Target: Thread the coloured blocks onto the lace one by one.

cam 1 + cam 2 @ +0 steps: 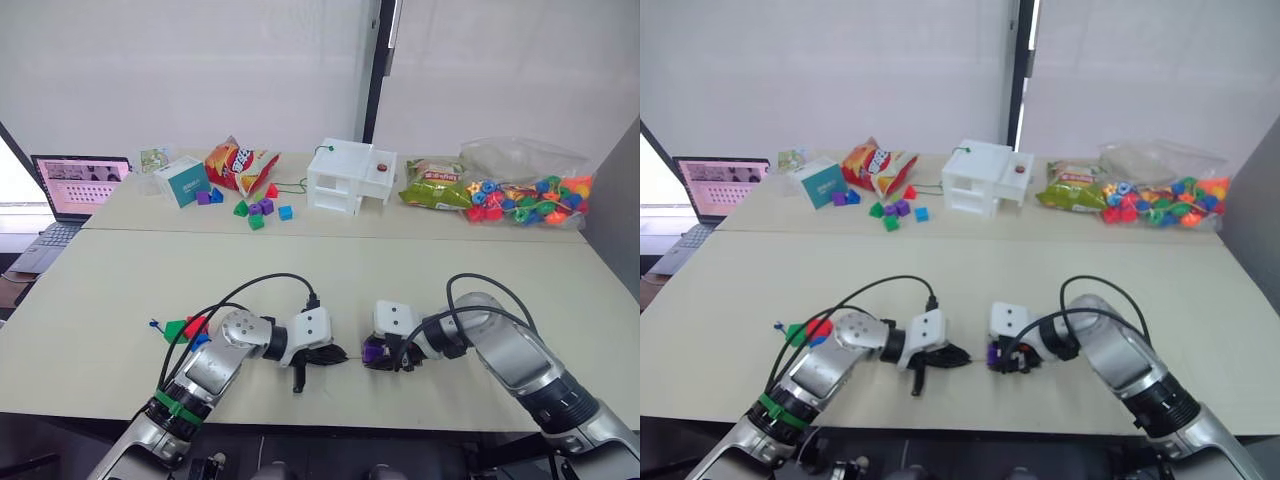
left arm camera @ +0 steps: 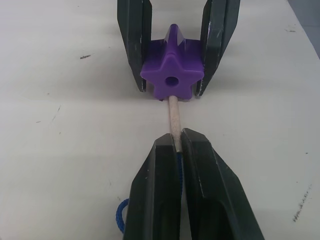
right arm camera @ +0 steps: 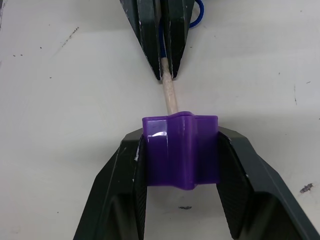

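My right gripper (image 3: 180, 142) is shut on a purple star-shaped block (image 3: 180, 150) with a hole through its middle, low over the near table (image 1: 120, 290). Facing it, my left gripper (image 2: 176, 139) is shut on the lace's pale stiff tip (image 2: 173, 115), and the dark-blue cord (image 2: 120, 220) trails behind the fingers. The tip meets the block's face just below the hole (image 2: 172, 80), which looks dark and empty. In the head views the two grippers (image 1: 330, 352) (image 1: 378, 350) meet at the table's front middle. Green (image 1: 175, 328), red (image 1: 196, 323) and blue (image 1: 201, 341) blocks lie together beside my left forearm.
The far table holds a teal box (image 1: 181, 181), a red snack bag (image 1: 238, 163), loose small blocks (image 1: 256, 210), a white box structure (image 1: 350, 176), a green snack bag (image 1: 432, 185) and a clear bag of beads (image 1: 525, 195). A laptop (image 1: 78, 186) stands at the far left.
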You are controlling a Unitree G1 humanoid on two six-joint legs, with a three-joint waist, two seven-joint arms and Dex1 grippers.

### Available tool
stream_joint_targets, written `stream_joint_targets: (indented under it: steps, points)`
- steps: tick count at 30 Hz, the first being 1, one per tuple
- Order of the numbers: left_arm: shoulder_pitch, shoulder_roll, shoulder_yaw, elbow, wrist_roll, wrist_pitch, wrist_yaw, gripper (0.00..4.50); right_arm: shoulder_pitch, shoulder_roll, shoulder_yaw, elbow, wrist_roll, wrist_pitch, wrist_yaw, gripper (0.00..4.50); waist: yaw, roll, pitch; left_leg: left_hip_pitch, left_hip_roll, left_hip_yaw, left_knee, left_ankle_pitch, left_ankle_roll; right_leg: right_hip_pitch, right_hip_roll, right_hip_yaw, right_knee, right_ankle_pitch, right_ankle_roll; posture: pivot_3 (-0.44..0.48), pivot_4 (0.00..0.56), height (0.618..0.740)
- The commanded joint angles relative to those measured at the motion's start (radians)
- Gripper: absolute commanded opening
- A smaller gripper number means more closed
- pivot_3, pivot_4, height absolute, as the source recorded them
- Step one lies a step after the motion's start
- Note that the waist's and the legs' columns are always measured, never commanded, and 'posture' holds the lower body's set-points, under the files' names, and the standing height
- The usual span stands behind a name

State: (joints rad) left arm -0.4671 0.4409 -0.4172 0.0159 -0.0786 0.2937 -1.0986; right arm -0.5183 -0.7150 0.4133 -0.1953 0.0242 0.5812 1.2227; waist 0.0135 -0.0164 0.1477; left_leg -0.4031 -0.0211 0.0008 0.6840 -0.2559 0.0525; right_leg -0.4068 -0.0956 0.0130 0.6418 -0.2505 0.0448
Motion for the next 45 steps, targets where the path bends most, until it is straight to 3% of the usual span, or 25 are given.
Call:
stream_joint_targets:
  steps: [1,22,34,45]
  points:
    - [-0.025,-0.024,-0.005,-0.027,-0.007,0.016,0.009,0.05,0.006,-0.008,-0.003,-0.029,0.014,0.011,-0.001,1.37,0.0,0.0,0.0,0.0,0.0,0.0,0.0,0.0,0.0,0.0,0.0,0.0,0.0,0.0,0.0,0.0,0.15,0.74]
    - [-0.077,-0.092,0.016,-0.072,-0.02,0.08,0.053,0.05,0.007,-0.009,0.0,-0.027,0.012,0.011,-0.003,1.37,-0.001,0.0,0.0,0.0,0.0,0.0,0.0,0.0,0.0,0.0,0.0,0.0,0.0,0.0,0.0,0.0,0.15,0.74]
    - [-0.037,0.012,0.056,-0.071,-0.052,0.06,-0.008,0.05,0.041,-0.067,-0.061,-0.049,0.033,0.002,0.002,1.37,-0.002,0.0,0.0,-0.001,0.0,0.0,0.0,0.0,0.0,-0.001,0.0,0.0,0.0,0.0,0.0,0.0,0.15,0.74]
    - [-0.008,0.076,0.044,-0.065,-0.041,0.032,-0.044,0.05,0.069,-0.079,-0.043,-0.079,0.046,0.021,-0.016,1.37,-0.002,0.0,0.0,-0.001,0.001,0.0,0.0,0.0,0.0,-0.001,0.001,0.0,0.0,0.0,0.0,0.0,0.15,0.74]
